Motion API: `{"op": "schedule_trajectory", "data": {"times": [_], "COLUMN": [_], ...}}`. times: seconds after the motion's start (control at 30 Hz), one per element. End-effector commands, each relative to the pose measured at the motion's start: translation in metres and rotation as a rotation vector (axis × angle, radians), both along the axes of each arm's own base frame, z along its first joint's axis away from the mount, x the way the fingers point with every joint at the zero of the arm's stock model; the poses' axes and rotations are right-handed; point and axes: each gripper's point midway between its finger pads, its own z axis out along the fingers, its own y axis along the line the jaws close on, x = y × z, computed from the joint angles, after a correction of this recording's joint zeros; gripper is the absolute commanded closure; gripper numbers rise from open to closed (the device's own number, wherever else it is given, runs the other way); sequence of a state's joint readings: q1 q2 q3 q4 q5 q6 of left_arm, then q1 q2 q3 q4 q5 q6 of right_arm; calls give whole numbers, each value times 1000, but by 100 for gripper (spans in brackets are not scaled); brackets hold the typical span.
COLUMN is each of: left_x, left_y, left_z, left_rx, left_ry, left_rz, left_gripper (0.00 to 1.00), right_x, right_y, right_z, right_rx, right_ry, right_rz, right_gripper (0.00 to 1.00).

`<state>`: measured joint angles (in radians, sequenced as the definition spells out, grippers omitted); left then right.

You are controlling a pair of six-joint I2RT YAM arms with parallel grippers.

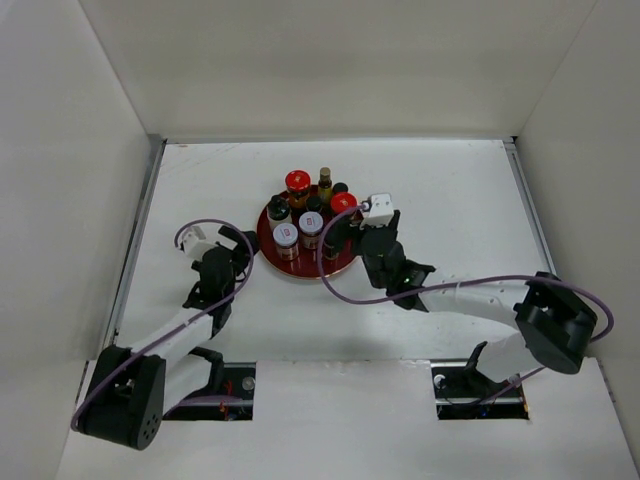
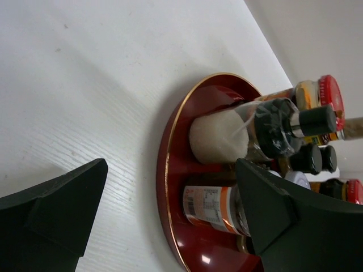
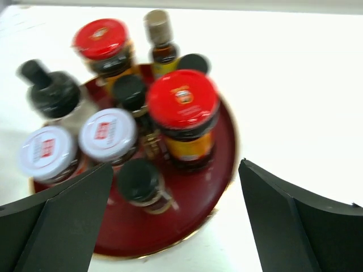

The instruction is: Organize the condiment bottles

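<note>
From above, the small glass condiment bottles [image 1: 312, 215], capped red, black, white and gold, stood clustered on the round red lacquered tray [image 1: 300, 273] at mid-table. My left gripper [image 1: 244, 252] was just beside its left rim and my right gripper [image 1: 343, 231] was at its right side. My left wrist view showed my black fingers [image 2: 51, 218] spread wide and gripping nothing, facing a white-bodied bottle with a black cap [image 2: 218, 136] and an orange-and-white-labelled jar [image 2: 211, 207]. My right wrist view showed those jaws likewise apart and empty-handed above a red-capped dark jar [image 3: 182, 102], two white-capped jars [image 3: 108, 133] and a small black-capped bottle [image 3: 139, 181].
</note>
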<state>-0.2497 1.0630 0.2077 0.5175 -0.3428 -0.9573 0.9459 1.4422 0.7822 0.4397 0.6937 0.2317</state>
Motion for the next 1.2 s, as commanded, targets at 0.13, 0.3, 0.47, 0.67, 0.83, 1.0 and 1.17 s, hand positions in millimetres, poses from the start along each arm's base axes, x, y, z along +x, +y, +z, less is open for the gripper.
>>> {"op": "schedule_trajectory", "data": {"times": [0.13, 0.3, 0.47, 0.67, 0.83, 1.0, 1.17], "left_x": [-8, -24, -36, -46, -50, -50, -48], "left_y": [-2, -14, -33, -56, -67, -79, -81], "left_z": [31, 45, 76, 87, 79, 80, 83], "left_rx": [36, 40, 20, 51, 61, 30, 36], "left_ry": [-24, -42, -132, -128, -92, -111, -132], "left_rz": [-10, -74, -151, -248, -289, -313, -314], "left_gripper": [0, 0, 0, 0, 0, 0, 0], "right_x": [8, 2, -7, -5, -4, -6, -11], "right_y": [-58, -102, -155, -184, -175, -188, -194], "right_z": [43, 50, 62, 39, 29, 34, 24], "right_rx": [25, 120, 183, 217, 253, 250, 203], "right_ry": [-135, -146, -145, -5, 68, 81, 146], "right_rz": [-234, -317, -404, -438, -341, -359, -359], "right_gripper": [0, 0, 0, 0, 37, 73, 73]}}
